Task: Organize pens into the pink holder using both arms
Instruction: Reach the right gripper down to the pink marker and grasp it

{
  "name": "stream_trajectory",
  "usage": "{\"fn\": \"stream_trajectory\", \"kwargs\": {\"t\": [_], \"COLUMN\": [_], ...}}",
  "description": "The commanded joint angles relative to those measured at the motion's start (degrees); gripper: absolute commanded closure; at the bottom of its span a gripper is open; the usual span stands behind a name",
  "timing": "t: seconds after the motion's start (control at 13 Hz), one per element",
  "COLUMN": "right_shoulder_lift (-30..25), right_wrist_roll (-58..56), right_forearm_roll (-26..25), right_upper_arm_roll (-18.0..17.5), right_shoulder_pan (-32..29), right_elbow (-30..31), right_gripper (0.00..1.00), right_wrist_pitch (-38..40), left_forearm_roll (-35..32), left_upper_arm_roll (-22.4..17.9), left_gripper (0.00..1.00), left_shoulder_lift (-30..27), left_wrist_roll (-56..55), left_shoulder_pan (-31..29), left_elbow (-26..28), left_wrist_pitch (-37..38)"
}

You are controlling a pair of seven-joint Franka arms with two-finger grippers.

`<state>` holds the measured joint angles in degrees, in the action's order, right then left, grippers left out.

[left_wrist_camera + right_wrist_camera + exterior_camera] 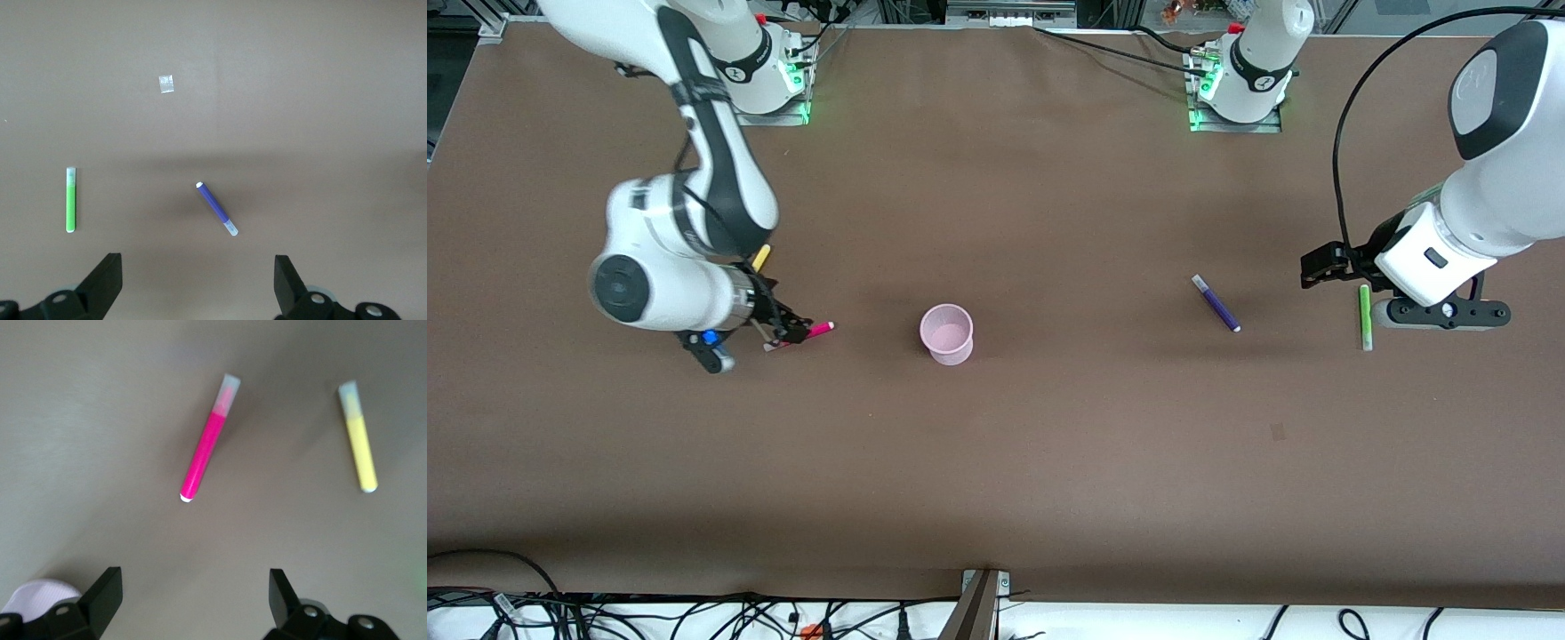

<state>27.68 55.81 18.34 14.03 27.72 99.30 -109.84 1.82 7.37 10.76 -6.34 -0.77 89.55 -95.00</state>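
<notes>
The pink holder (947, 333) stands upright mid-table; its rim shows in the right wrist view (39, 595). My right gripper (783, 332) (193, 593) is open and empty, over the table beside the magenta pen (819, 329) (208, 450). The yellow pen (761, 257) (359, 440) lies partly under that arm. My left gripper (1323, 266) (197, 280) is open and empty, held above the table between the purple pen (1216, 303) (217, 209) and the green pen (1364, 316) (71, 200). All the pens lie flat on the brown table.
A small white scrap (166, 83) lies on the table near the purple pen. Both arm bases (769, 76) (1240, 89) stand at the table's edge farthest from the front camera. Cables run along the nearest edge (694, 613).
</notes>
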Motion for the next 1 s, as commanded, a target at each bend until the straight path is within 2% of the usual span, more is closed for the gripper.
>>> {"fn": "stream_trajectory", "kwargs": {"t": [0.0,0.15,0.23,0.62,0.92], "right_shoulder_lift": [3.6,7.1,7.9,8.5,9.8], "right_wrist_roll": [2.5,2.5,2.5,2.5,2.5], "right_forearm_roll": [4.4,4.9,5.6,6.1,6.1], "right_upper_arm_roll": [0.3,0.3,0.3,0.3,0.3], "right_shoulder_pan": [-0.1,-0.1,0.1,0.8,1.2], "right_elbow": [0.4,0.1,0.4,1.4,1.8], "right_gripper": [0.05,0.06,0.10,0.17,0.35], "right_wrist_pitch": [-0.9,-1.5,-3.5,-7.8,-10.1], "left_forearm_roll": [-0.7,-0.7,-0.7,-0.6,-0.6], "left_upper_arm_roll": [0.0,0.0,-0.1,-0.2,-0.2], "left_gripper": [0.00,0.00,0.00,0.00,0.00], "left_shoulder_lift": [0.1,0.1,0.2,2.2,2.2], "left_wrist_roll": [1.1,0.8,0.3,-0.7,-1.7], "left_shoulder_pan": [0.0,0.1,0.5,0.4,0.2], "left_elbow": [-0.5,-0.5,-0.5,-0.6,-0.6], "left_wrist_pitch": [-0.1,-0.1,-0.1,-0.2,-0.1]}}
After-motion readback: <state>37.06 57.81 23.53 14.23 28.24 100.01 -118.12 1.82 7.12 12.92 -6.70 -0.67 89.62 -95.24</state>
